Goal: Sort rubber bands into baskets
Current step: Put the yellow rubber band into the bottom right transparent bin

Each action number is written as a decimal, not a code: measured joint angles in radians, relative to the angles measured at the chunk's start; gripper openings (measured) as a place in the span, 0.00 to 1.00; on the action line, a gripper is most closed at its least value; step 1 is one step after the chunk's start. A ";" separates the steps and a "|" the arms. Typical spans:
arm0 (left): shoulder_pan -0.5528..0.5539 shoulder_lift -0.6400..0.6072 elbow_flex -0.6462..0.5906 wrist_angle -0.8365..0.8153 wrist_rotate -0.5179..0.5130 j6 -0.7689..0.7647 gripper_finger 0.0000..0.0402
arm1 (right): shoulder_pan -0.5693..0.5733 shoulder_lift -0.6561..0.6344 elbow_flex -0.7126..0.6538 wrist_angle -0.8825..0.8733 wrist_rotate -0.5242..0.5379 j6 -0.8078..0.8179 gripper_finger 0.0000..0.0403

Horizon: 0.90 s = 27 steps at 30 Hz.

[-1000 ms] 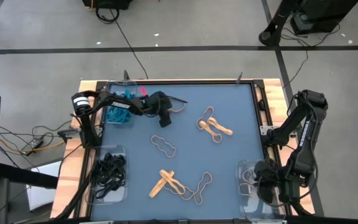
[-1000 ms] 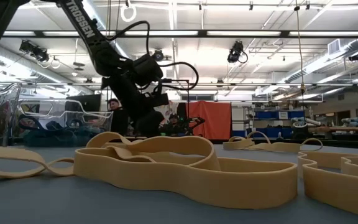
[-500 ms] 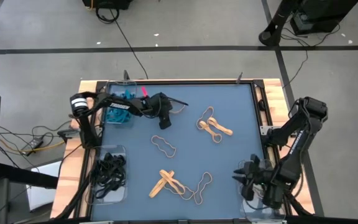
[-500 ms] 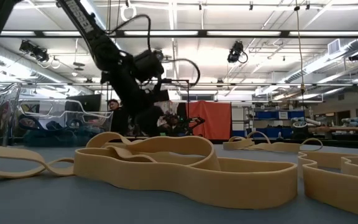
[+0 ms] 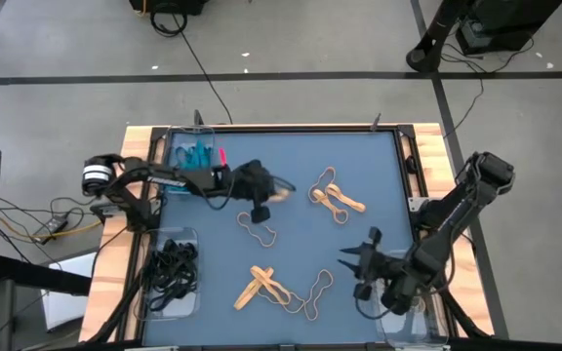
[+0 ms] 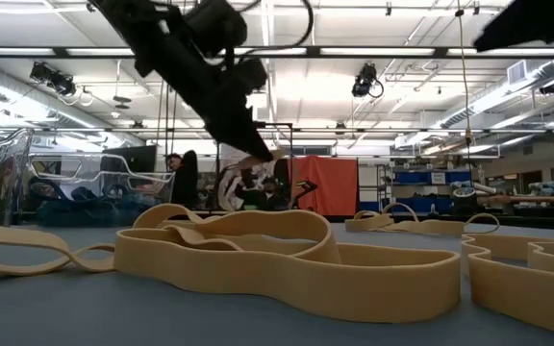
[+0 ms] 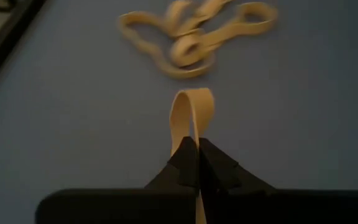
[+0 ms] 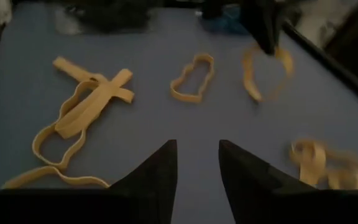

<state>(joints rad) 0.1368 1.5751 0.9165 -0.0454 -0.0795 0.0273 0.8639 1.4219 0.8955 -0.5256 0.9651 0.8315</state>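
My left gripper [image 5: 264, 198] is over the table's far-left middle, shut on one tan rubber band [image 7: 191, 112]. That band also shows in the right wrist view, hanging as a loop [image 8: 266, 71]. My right gripper [image 5: 356, 271] hovers open above the near right of the table, with nothing between its fingers [image 8: 197, 163]. More tan rubber bands lie flat on the blue table: a cluster [image 5: 338, 195], a single loop [image 5: 257, 226] and a crossed bunch [image 5: 266, 288]. One basket [image 5: 188, 156] holds teal bands, another [image 5: 169, 273] black ones. My left gripper pinches the tan band between its two shut fingers. A narrow fold of the band [image 7: 190, 134] sticks out past the fingertips. The fingers slant down from the table's left side. The band is lifted clear of the table and hangs loose below the fingers.
A third clear basket [image 5: 398, 314] sits at the near right corner, partly under my right arm. A loose tan loop [image 5: 318, 291] lies beside the crossed bunch. The wooden frame [image 5: 115, 244] borders the table. People and equipment show in the room beyond.
My left gripper has shut on the tan band at the far left and risen, lifting the band off the table. My right gripper has swung from over the near-right basket toward the table's middle, turning as it went.
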 joint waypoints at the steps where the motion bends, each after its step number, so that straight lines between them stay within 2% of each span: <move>1: -0.023 -0.003 0.000 0.003 0.000 -0.008 0.01 | -0.015 0.003 0.000 0.042 -0.020 -0.090 0.33; 5: -0.114 -0.009 0.000 0.024 0.000 -0.036 0.01 | -0.081 0.030 0.000 0.236 -0.047 -0.368 0.36; 11: -0.243 -0.011 0.000 0.101 -0.020 -0.063 0.01 | -0.185 0.111 0.000 0.489 -0.050 -0.624 0.47; 20: -0.355 -0.011 0.001 0.255 -0.024 -0.065 0.01 | -0.307 0.220 0.000 0.671 -0.061 -0.728 0.65; 24: -0.367 -0.011 0.001 0.301 -0.027 -0.066 0.01 | -0.331 0.230 0.000 0.689 -0.126 -0.725 0.68; 27: -0.367 -0.011 0.001 0.327 -0.027 -0.066 0.01 | -0.344 0.227 0.000 0.688 -0.179 -0.720 0.65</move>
<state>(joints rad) -0.2306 1.5646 0.9173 0.2819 -0.1066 -0.0387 0.5199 1.6492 0.8955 0.1620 0.7859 0.1120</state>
